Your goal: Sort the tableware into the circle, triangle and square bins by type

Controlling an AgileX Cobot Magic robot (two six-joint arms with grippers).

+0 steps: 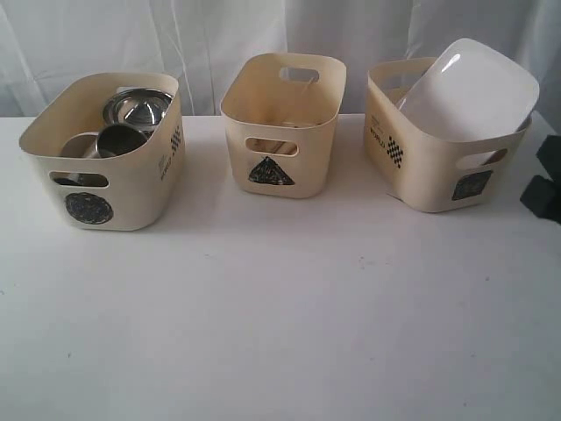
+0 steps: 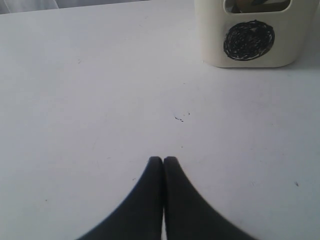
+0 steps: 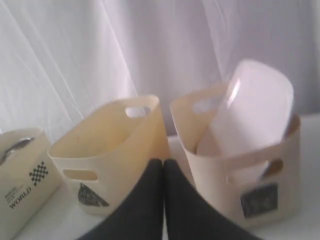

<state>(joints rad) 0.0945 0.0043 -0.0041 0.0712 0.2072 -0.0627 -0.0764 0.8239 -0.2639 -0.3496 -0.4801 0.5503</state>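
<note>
Three cream bins stand in a row. The circle bin (image 1: pixel 131 189) on the left holds a steel bowl (image 1: pixel 138 107) and two steel mugs (image 1: pixel 121 140). The triangle bin (image 1: pixel 289 114) is in the middle; its contents are mostly hidden, with only a brownish bit showing through its handle slot (image 1: pixel 272 146). A large white plate (image 1: pixel 469 88) leans in the square bin (image 1: pixel 421 175), sticking out above the rim. My left gripper (image 2: pixel 163 159) is shut and empty over bare table, short of the circle bin (image 2: pixel 212 45). My right gripper (image 3: pixel 163 161) is shut and empty, facing the gap between the triangle bin (image 3: pixel 115 145) and the square bin (image 3: pixel 220 170).
The white table (image 1: pixel 280 316) stretches bare in front of the bins. A white curtain (image 1: pixel 202 35) hangs close behind them. A dark part of the right arm (image 1: pixel 543 189) shows at the right edge, beside the square bin.
</note>
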